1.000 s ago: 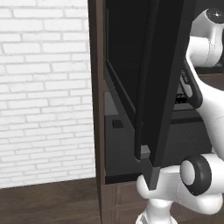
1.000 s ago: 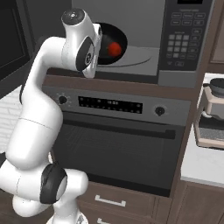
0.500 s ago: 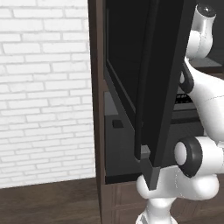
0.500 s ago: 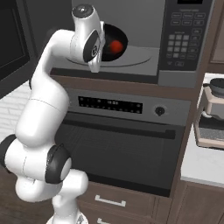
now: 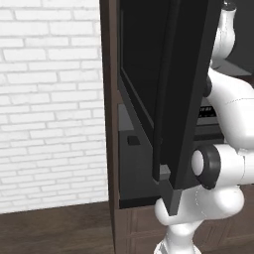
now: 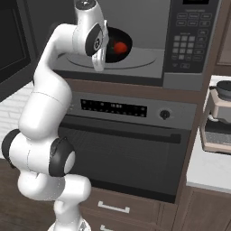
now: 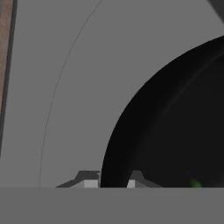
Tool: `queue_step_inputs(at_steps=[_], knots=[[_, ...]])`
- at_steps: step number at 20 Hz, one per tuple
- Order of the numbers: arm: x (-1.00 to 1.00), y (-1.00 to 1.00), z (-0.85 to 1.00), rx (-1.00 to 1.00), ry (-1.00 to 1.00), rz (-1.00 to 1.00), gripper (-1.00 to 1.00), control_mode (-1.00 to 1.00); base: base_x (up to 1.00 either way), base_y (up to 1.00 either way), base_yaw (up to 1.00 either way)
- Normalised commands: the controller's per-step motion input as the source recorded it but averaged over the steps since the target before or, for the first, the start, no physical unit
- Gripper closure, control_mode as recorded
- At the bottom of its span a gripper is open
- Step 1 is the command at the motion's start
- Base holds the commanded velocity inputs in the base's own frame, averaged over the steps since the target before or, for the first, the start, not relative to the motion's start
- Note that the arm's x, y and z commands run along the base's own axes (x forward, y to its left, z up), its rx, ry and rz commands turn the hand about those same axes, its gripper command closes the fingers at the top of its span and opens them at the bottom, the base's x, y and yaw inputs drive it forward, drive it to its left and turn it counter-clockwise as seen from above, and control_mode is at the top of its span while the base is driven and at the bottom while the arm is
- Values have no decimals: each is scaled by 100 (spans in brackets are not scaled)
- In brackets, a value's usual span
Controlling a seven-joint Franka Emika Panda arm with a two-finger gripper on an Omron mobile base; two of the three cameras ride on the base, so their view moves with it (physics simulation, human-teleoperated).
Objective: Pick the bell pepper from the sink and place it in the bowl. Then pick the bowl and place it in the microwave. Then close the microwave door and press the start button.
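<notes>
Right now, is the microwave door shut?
No, the microwave door stands swung open, and the bowl with the bell pepper shows inside the microwave.

The scene is seen from behind the arm. In the left base view, the open microwave door (image 5: pixel 183 99) is seen edge-on, very near. The microwave (image 6: pixel 149 40) is faced by the right base view. The bowl (image 7: pixel 175 131) is looked at closely by the hand view.

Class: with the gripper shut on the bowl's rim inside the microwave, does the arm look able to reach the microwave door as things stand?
Probably, but not yet: the gripper is shut on the bowl inside the microwave. The door hangs open at the arm's left, nothing between them.
</notes>
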Motion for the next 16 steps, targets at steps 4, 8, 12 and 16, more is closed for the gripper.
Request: queue_step_inputs(at_steps=[4,8,12,16], knots=[[14,0,-30,-2,5,0,-100,-100,0,0,0],[3,0,-11,-1,-3,0,-100,-100,0,0,0],[0,0,0,0,-15,0,-100,-100,0,0,0],[0,0,28,0,-7,0,-100,-100,0,0,0]])
